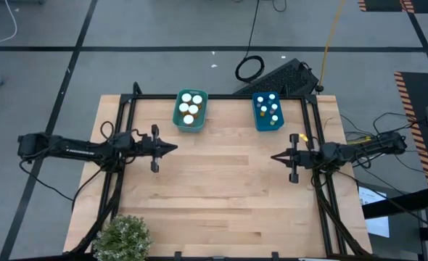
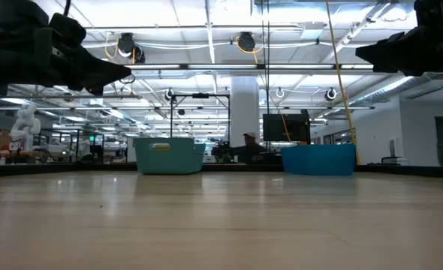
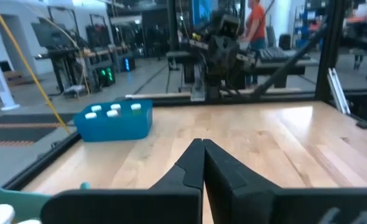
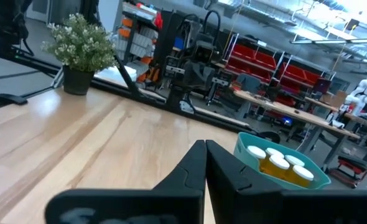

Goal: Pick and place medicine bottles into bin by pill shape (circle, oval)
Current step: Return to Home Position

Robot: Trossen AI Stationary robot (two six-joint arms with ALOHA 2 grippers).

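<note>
All medicine bottles [image 1: 189, 109] sit in the teal bin [image 1: 191, 111] at 11 o'clock and the blue bin [image 1: 268, 111] at 1. Left gripper [image 1: 175, 148] at 9 and right gripper [image 1: 273, 156] at 3 hover clenched, empty, over the table [image 1: 221, 188].

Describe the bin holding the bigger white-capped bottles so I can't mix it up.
At the wooden table's far edge stand two bins. Yours is the teal bin, nearer the left arm, holding large white-capped bottles; the darker blue bin holds smaller ones.
</note>
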